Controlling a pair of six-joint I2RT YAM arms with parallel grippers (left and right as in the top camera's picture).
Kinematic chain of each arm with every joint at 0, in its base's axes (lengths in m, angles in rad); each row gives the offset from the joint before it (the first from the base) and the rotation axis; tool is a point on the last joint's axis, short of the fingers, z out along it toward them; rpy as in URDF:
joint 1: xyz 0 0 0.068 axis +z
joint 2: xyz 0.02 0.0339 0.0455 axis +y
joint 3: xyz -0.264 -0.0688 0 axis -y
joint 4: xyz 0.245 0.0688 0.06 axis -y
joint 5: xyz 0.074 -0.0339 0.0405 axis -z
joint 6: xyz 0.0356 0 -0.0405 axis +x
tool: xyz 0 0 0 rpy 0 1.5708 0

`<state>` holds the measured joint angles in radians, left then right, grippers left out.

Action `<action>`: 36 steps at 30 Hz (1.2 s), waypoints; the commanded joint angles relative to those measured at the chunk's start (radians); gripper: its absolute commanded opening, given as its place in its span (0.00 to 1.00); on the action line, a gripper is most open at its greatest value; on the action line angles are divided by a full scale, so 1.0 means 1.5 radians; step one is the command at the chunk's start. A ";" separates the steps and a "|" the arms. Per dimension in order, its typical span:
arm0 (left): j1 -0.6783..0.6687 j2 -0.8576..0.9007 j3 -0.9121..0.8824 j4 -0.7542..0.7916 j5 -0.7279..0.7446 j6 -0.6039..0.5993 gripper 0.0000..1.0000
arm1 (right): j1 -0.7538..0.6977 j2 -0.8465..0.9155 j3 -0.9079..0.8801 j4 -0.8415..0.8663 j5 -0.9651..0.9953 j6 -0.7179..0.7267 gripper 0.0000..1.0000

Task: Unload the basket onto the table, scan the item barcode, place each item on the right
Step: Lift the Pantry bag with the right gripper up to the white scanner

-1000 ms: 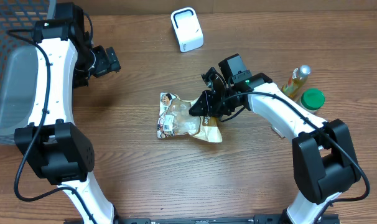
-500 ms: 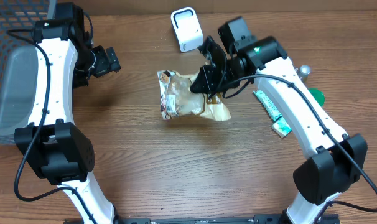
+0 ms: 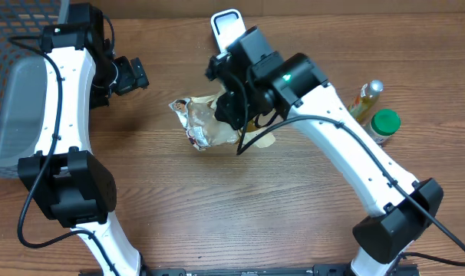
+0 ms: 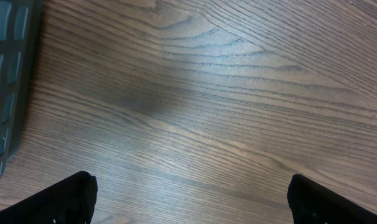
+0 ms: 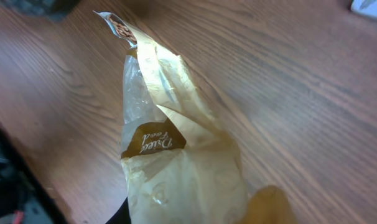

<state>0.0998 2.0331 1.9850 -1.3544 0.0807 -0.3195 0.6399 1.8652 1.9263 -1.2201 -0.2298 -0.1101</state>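
Holding the snack bag [image 3: 200,123] by 1 edge over the table [image 3: 217,222], near the scanner [image 3: 226,21], right gripper [image 3: 234,115] pinched closed on it; left gripper [image 3: 138,74] spread wide, empty. Probably light, floppy, slick film: best gripped at the sealed seam.

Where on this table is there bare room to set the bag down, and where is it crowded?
Free: the wide front stretch of wood between the left arm and right arm, below the snack bag; also the back strip between left arm and scanner. Crowded: the right edge, by the bottle and green-capped jar.
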 commanded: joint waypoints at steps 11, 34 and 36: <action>-0.002 -0.003 0.006 0.001 -0.004 -0.007 0.99 | 0.013 -0.017 0.021 0.132 0.235 -0.086 0.04; -0.002 -0.003 0.006 0.001 -0.004 -0.007 1.00 | -0.001 0.208 0.012 0.745 0.665 -0.446 0.04; -0.002 -0.003 0.006 0.001 -0.004 -0.007 1.00 | -0.001 0.232 0.012 0.791 0.681 -0.466 0.04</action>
<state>0.0998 2.0331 1.9850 -1.3544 0.0776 -0.3195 0.6456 2.1674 1.9278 -0.1184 0.6819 -0.7197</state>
